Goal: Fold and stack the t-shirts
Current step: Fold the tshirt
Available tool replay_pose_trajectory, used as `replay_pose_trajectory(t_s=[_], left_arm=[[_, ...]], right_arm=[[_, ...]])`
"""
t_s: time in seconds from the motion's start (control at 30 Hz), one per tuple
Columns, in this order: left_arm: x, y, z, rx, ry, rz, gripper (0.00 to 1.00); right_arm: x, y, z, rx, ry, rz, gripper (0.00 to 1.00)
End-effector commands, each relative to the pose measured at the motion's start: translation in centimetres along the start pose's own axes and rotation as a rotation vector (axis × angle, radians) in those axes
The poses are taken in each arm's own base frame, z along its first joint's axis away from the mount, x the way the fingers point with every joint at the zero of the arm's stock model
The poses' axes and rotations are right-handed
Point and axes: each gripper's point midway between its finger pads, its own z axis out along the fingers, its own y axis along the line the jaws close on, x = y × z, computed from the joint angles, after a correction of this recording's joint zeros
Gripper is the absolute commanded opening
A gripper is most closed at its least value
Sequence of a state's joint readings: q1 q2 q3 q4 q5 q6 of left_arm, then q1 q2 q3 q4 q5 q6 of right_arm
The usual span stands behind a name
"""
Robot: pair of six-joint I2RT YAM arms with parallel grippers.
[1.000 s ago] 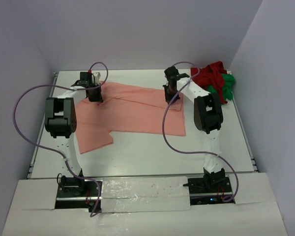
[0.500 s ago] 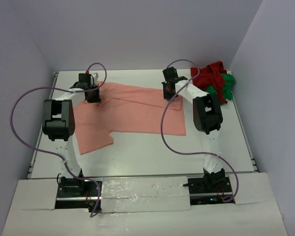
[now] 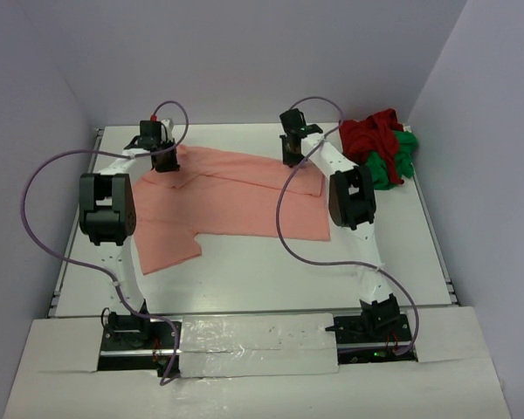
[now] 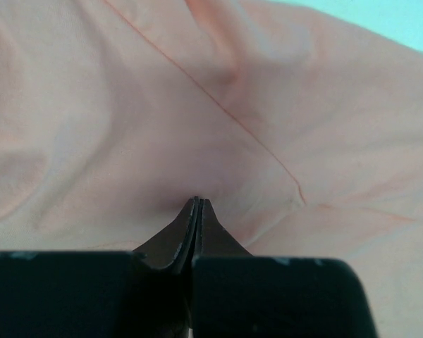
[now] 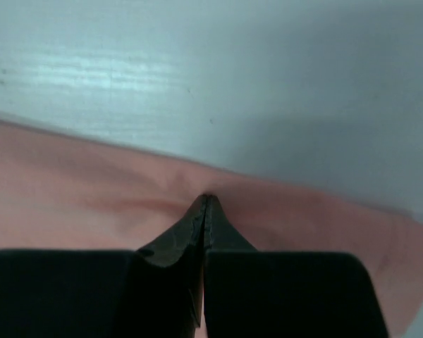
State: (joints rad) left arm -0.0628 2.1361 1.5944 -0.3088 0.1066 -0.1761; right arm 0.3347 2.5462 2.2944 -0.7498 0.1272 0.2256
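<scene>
**A:** Toward the far-left corner, your left gripper (image 3: 163,160) has crept outward. Its fingers are pressed together on nothing, just above the soft salmon-pink short-sleeved t-shirt (image 3: 236,196), which is spread mid-table.

**B:** And the right gripper (image 3: 289,155)?

**A:** Same. It slides, closed and empty, over the shirt near its far hem and has moved toward the far edge, so you're likely drawing it flat for folding. The crumpled dark red t-shirt (image 3: 371,131) and bright green t-shirt (image 3: 393,166) wait in the far-right corner.
</scene>
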Motion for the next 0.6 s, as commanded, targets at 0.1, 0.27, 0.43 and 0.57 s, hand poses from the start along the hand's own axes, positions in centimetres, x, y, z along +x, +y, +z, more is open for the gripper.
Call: replay_pose_trajectory(t_s=[0.1,0.27,0.43,0.57], left_arm=[[0.3,0.2,-0.9,-0.018,-0.010,-0.011,0.00],[0.5,0.4,-1.8,-0.032,-0.023,-0.005,0.00],[0.8,0.3,-2.0,-0.023,-0.020,-0.007,0.00],[1.2,0.4,-1.8,-0.028,-0.007,-0.007,0.00]], right_arm=[[-3.3,-1.4,-8.3,0.012,-0.146,-0.019,0.00],[-4.1,-1.6,-10.9,0.006,-0.153,-0.038,0.00],[-3.3,-1.6,-11.5,-0.011,-0.141,-0.034,0.00],[-0.4,-0.9,-9.6,-0.041,-0.021,-0.029,0.00]])
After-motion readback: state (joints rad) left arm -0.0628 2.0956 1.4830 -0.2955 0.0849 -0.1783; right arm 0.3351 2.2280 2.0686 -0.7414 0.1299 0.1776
